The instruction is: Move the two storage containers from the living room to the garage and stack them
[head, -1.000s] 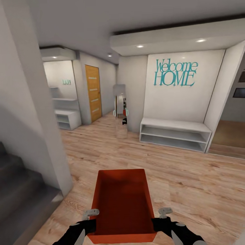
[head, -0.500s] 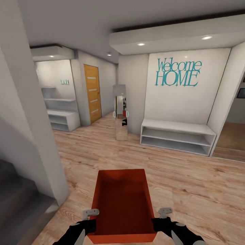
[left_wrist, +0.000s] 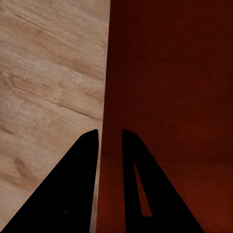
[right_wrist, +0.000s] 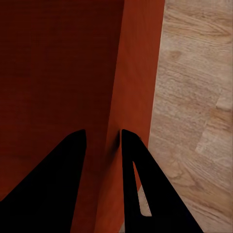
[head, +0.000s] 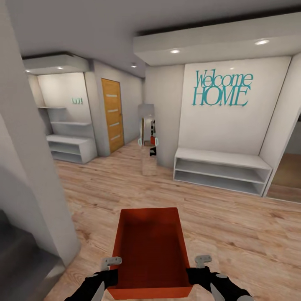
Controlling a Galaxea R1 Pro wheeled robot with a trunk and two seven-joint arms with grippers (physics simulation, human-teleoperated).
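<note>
Container held lengthwise, long axis pointing toward bench.

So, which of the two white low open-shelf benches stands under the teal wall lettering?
The white bench on the right, below "Welcome HOME"; the other bench stands left of the wooden door.

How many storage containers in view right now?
1. The orange-red storage container is carried over the wood-plank floor, left gripper and right gripper each clamped on a side wall. A second could be elsewhere, out of frame.
</note>
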